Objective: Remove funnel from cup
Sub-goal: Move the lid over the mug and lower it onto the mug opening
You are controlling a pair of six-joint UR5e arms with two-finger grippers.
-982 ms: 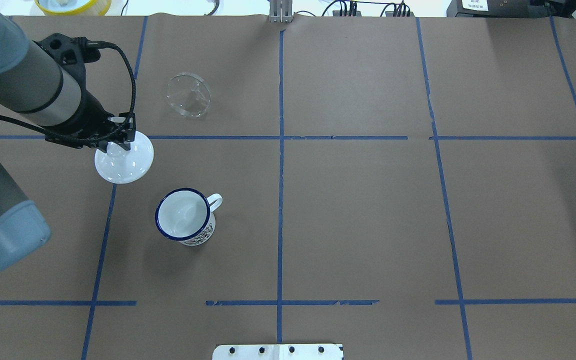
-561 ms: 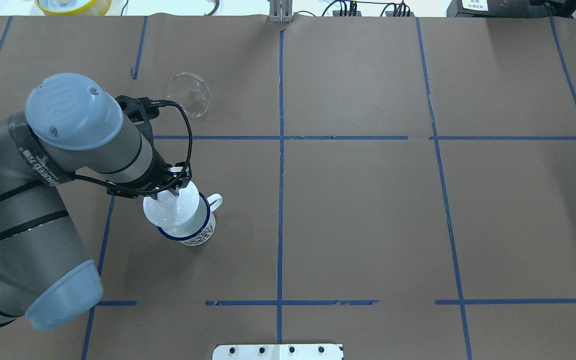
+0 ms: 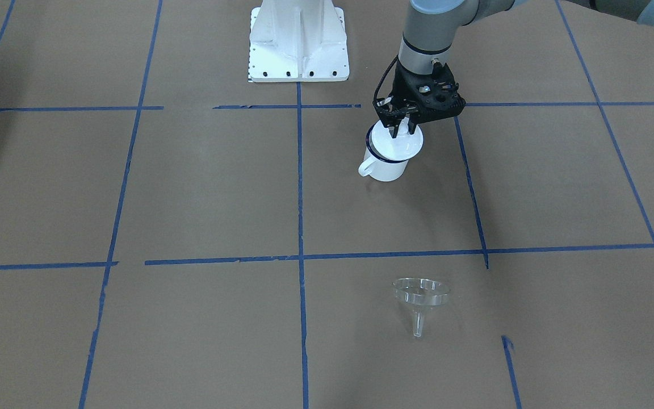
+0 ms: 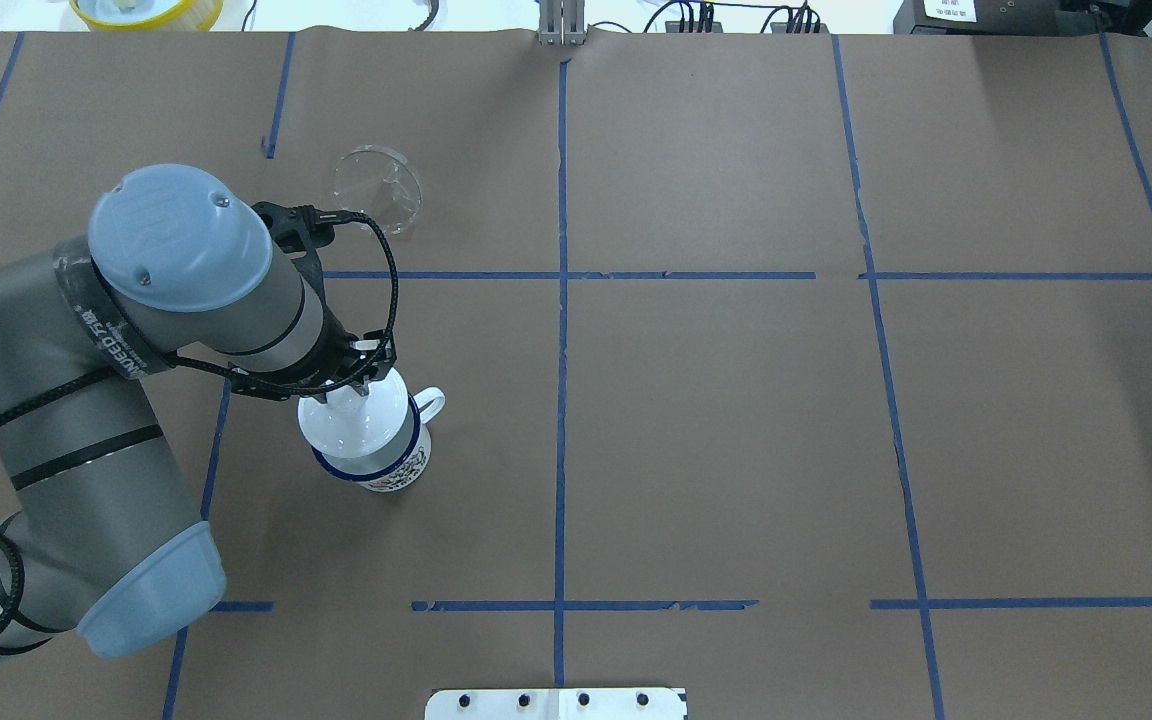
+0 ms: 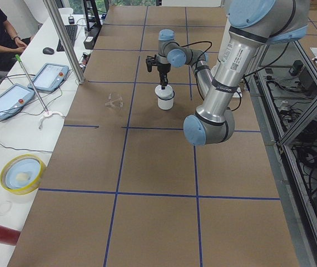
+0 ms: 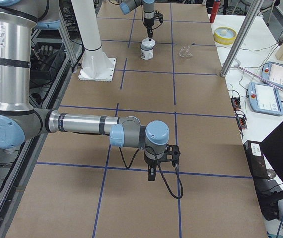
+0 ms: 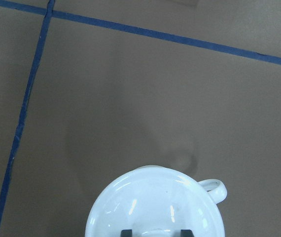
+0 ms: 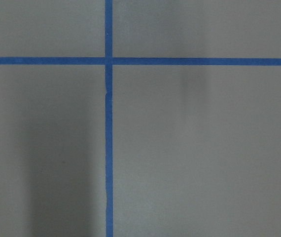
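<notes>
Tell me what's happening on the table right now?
The left pincer is shut on the knob of a white lid and holds it over the mouth of the cup. Whether the lid is fully seated is hard to tell. The funnel is out of the cup and lies on the table, well apart from it. The right pincer hangs above the table, far from them.
</notes>
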